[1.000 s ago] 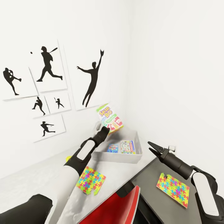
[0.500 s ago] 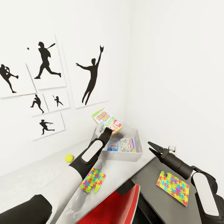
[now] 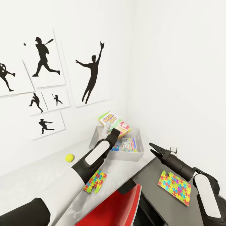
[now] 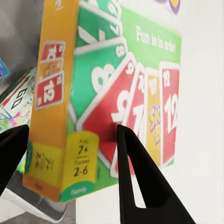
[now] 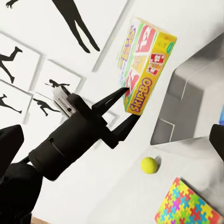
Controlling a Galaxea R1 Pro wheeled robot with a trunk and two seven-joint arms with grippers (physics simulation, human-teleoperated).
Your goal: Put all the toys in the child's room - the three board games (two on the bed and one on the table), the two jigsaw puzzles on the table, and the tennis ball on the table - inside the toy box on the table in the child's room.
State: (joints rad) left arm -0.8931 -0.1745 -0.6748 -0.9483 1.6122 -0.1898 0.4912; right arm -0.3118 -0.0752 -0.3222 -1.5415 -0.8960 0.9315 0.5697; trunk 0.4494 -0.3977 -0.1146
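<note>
My left gripper (image 3: 113, 130) is shut on the green-yellow-red Skip-Bo board game (image 3: 115, 122), holding it tilted just above the far side of the light-grey toy box (image 3: 137, 154). In the left wrist view the Skip-Bo box (image 4: 107, 93) sits between the black fingers (image 4: 135, 182). A small blue game (image 3: 115, 147) and a white-green game (image 3: 129, 145) lie flat inside the toy box. The tennis ball (image 3: 69, 157) rests on the pale table (image 3: 47, 179). One jigsaw puzzle (image 3: 95, 181) lies beside my left forearm, another jigsaw puzzle (image 3: 174, 187) on the dark section. My right gripper (image 3: 153, 148) hangs open above that section.
A red chair (image 3: 116, 207) stands close against the table's front, between my arms. White walls meet in a corner right behind the toy box, with black silhouette posters (image 3: 91, 75) on the left wall. The dark grey section (image 3: 147, 185) is lower than the pale top.
My left arm has reached farther and lowered the Skip-Bo box over the toy box, tipping it flatter. The view has shifted slightly. The right arm has not moved.
</note>
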